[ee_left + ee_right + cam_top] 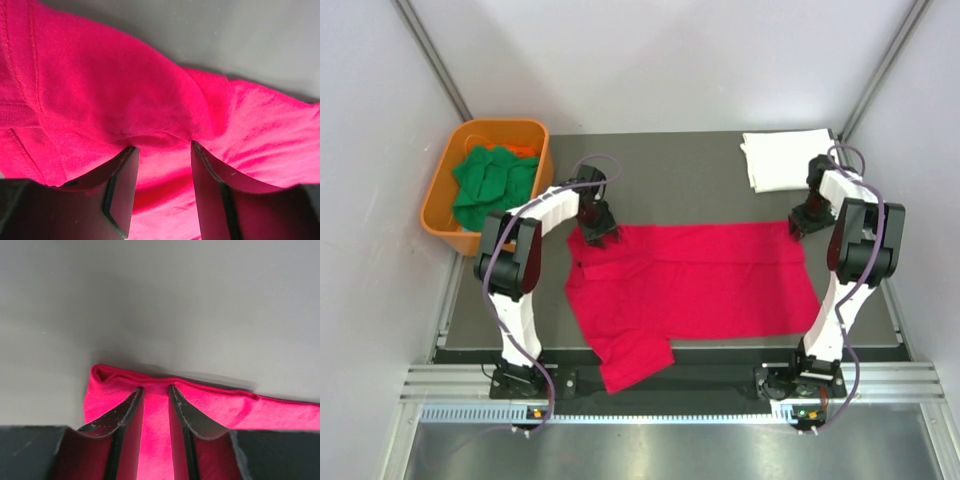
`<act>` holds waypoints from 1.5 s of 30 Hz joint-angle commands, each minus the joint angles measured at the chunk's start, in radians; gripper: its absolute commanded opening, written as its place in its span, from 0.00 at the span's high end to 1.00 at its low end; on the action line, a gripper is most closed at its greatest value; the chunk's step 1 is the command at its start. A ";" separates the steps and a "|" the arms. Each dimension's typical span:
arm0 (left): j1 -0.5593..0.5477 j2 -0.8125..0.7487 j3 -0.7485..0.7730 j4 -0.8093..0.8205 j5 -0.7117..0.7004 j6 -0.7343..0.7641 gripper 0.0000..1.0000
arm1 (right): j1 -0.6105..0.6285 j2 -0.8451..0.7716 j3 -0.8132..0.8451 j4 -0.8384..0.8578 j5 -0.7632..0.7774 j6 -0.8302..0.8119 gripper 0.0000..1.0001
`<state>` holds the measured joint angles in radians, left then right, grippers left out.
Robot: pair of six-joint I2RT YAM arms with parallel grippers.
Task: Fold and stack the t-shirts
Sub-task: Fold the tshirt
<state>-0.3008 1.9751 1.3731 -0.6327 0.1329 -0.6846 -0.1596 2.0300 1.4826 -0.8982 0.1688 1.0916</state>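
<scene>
Red t-shirt: bright red soft knit short-sleeved shirt [700, 285], spread mostly flat on the table; one rumpled sleeve flap droops over the near edge, and the collar side is creased.
Table: matte dark grey flat surface [690, 180].
Left gripper: black two-finger gripper [600, 235] at the shirt's far left edge, part open at a raised ridge of the red cloth; stitched seams show beside it in the wrist view.
Right gripper: black two-finger gripper [798, 226] at the shirt's far right corner, slightly open at the doubled hem, with red cloth filling the narrow gap between its fingers.
White t-shirt: smooth white cloth folded into a neat rectangle [785, 160], at the far right corner of the table.
Green t-shirts: crumpled green cloth [492, 183], heaped inside the tub.
Tub: orange plastic rectangular tub with rounded corners [505, 125], beside the table's far left corner.
</scene>
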 commanded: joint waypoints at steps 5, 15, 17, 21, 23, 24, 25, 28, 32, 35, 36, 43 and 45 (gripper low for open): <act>-0.012 0.050 0.054 0.036 -0.082 0.005 0.48 | 0.008 0.104 0.021 0.217 0.064 -0.039 0.74; -0.011 -0.271 -0.046 0.018 0.104 0.169 0.46 | 0.055 -0.115 -0.028 0.199 0.020 -0.232 0.71; -0.009 -0.318 -0.057 0.016 0.160 0.192 0.46 | 0.077 -0.189 -0.030 0.179 0.020 -0.255 0.69; 0.002 -0.383 -0.101 0.040 0.268 0.195 0.40 | 0.140 -0.307 -0.027 0.177 0.002 -0.318 0.64; 0.057 -0.415 -0.172 0.122 0.383 0.172 0.40 | 0.208 -0.346 -0.024 0.189 -0.024 -0.364 0.63; 0.078 -0.421 -0.192 0.142 0.458 0.143 0.41 | 0.232 -0.381 -0.025 0.197 -0.061 -0.378 0.62; 0.109 -0.429 -0.212 0.157 0.464 0.142 0.41 | 0.259 -0.398 -0.033 0.212 -0.089 -0.393 0.61; 0.135 -0.449 -0.226 0.067 0.371 0.207 0.41 | 0.408 -0.479 -0.117 0.377 -0.234 -0.440 0.58; 0.137 -0.487 -0.273 0.033 0.271 0.261 0.44 | 0.534 -0.576 -0.325 0.622 -0.377 -0.386 0.53; 0.132 -0.524 -0.333 0.074 0.299 0.280 0.46 | 0.621 -0.570 -0.381 0.720 -0.399 -0.372 0.53; 0.121 -0.532 -0.347 0.096 0.319 0.289 0.48 | 0.640 -0.564 -0.390 0.746 -0.422 -0.372 0.53; -0.092 -0.480 -0.296 0.091 0.191 0.407 0.49 | 0.684 -0.619 -0.513 0.877 -0.437 -0.345 0.54; -0.130 -0.447 -0.276 0.068 0.093 0.396 0.46 | 0.684 -0.636 -0.524 0.877 -0.428 -0.360 0.54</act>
<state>-0.3836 1.4960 1.0451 -0.5762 0.3485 -0.3328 0.5213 1.4597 0.9665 -0.1303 -0.2584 0.7345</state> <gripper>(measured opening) 0.528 0.457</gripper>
